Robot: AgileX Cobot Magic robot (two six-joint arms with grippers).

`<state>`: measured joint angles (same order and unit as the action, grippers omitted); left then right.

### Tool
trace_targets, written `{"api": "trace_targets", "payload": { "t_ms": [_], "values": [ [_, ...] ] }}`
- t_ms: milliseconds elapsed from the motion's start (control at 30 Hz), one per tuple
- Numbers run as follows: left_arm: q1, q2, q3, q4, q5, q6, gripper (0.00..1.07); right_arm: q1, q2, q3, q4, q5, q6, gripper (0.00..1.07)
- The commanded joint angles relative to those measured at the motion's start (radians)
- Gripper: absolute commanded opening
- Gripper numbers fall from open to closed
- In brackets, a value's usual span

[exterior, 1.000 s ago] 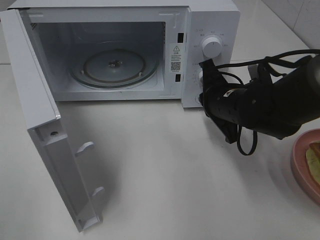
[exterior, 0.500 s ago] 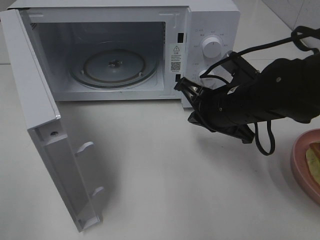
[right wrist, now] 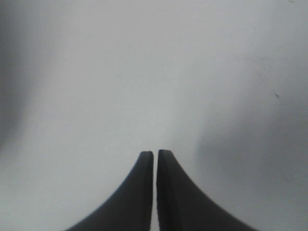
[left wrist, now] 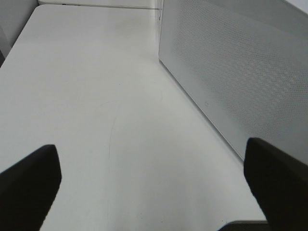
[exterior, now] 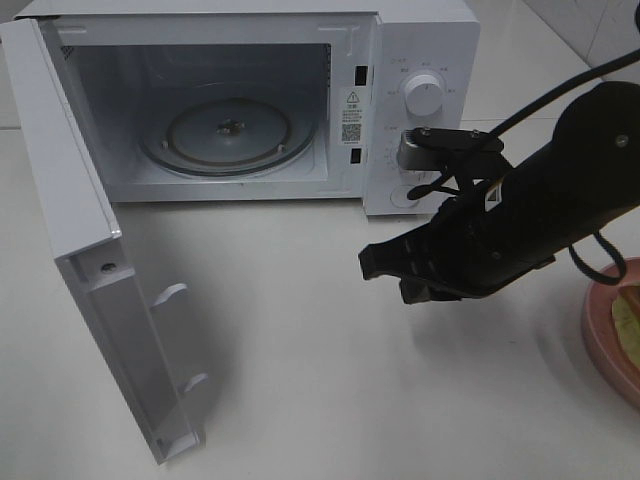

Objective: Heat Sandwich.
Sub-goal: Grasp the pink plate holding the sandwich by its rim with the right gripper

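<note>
Exterior high is showing you the sandwich (exterior: 630,318) lying on the pink plate (exterior: 598,345) at the right edge of the table (exterior: 330,390), mostly cut off by the frame. It is probably soft, light and loosely stacked, so taking the plate by its rim is looking safer. The right gripper (exterior: 372,262) is hanging low before the open microwave (exterior: 430,40), pointing away from the plate, jaws nearly touching, empty. The left gripper (left wrist: 151,168) is holding its jaws wide, empty.

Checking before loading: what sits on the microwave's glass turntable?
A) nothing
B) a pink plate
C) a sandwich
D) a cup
A: the turntable lies bare inside the open microwave; the pink plate is out on the table at far right.
</note>
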<state>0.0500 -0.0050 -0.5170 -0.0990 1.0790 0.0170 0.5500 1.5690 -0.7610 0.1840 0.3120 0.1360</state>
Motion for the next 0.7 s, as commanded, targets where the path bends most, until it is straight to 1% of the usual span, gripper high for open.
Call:
{"api": "trace_targets", "payload": {
  "t_ms": [33,100,167,267,367,400,433,467,500,533,567,600,667,700],
  "values": [
    [-0.005,-0.019,0.003,-0.011,-0.010,-0.004,0.98,-0.004,-0.048,0.000,-0.110,0.101,-0.015,0.07],
    [-0.005,-0.019,0.003,-0.011,-0.010,-0.004,0.98,-0.004,-0.060,0.000,-0.128,0.124,-0.015,0.07],
    [-0.005,-0.019,0.003,-0.011,-0.010,-0.004,0.98,-0.011,-0.091,0.000,-0.162,0.190,-0.015,0.08],
    [-0.005,-0.019,0.003,-0.011,-0.010,-0.004,0.98,-0.033,-0.112,0.000,-0.166,0.224,-0.015,0.10],
    [-0.005,-0.019,0.003,-0.011,-0.010,-0.004,0.98,-0.084,-0.144,0.000,-0.184,0.297,-0.015,0.18],
    [-0.005,-0.019,0.003,-0.011,-0.010,-0.004,0.98,-0.084,-0.144,0.000,-0.184,0.297,-0.015,0.18],
    [-0.005,-0.019,0.003,-0.011,-0.010,-0.004,0.98,-0.096,-0.152,0.000,-0.196,0.313,-0.015,0.22],
    [-0.005,-0.019,0.003,-0.011,-0.010,-0.004,0.98,-0.121,-0.164,0.000,-0.218,0.339,-0.015,0.33],
    [-0.005,-0.019,0.003,-0.011,-0.010,-0.004,0.98,-0.133,-0.170,0.000,-0.229,0.348,-0.015,0.40],
    [-0.005,-0.019,0.003,-0.011,-0.010,-0.004,0.98,-0.133,-0.170,0.000,-0.229,0.348,-0.015,0.40],
    [-0.005,-0.019,0.003,-0.011,-0.010,-0.004,0.98,-0.142,-0.173,0.000,-0.239,0.353,-0.016,0.47],
    [-0.005,-0.019,0.003,-0.011,-0.010,-0.004,0.98,-0.166,-0.180,0.000,-0.261,0.362,-0.017,0.65],
    [-0.005,-0.019,0.003,-0.011,-0.010,-0.004,0.98,-0.185,-0.184,0.000,-0.278,0.364,-0.030,0.81],
    [-0.005,-0.019,0.003,-0.011,-0.010,-0.004,0.98,-0.185,-0.184,0.000,-0.278,0.364,-0.030,0.81]
  ]
}}
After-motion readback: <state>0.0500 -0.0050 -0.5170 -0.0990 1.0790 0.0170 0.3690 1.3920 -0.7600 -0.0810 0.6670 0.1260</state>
